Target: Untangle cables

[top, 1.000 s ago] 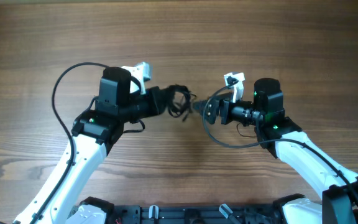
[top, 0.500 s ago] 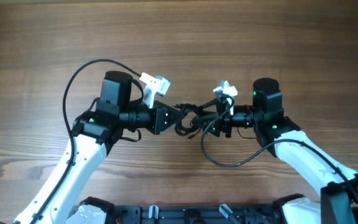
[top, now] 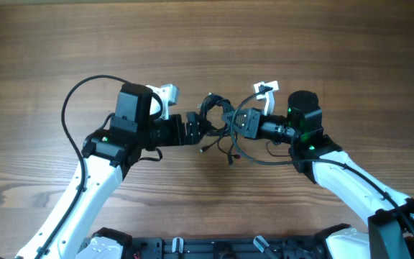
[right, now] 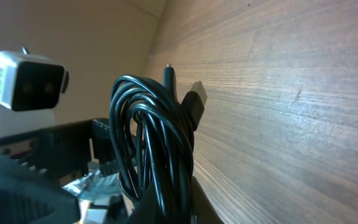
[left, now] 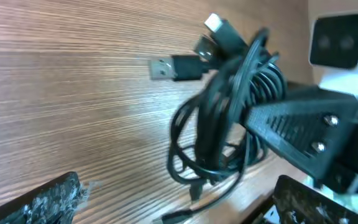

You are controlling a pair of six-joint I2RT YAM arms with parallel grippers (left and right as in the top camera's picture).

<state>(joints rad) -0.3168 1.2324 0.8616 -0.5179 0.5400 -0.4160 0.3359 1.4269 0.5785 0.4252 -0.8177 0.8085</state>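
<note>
The cables were held as one knotted bundle lifted off the counter, about midway between its left and right edges and well away from every corner. The right hand was judged to be clamped on the coils, since in the left wrist view one of its black fingers was pressed against the loops. The left hand was set just beside the bundle, its fingers spread apart with nothing gripped between them. A few loose strands were hung toward the near edge, and a plug end was seen sticking out of the coils. The step in hand was judged to be the first separation, no cord being pulled free yet. For the next move, one outer loop or plug end would need to be pinched by the left hand and drawn toward the left edge, with the bundle let go by the right.
</note>
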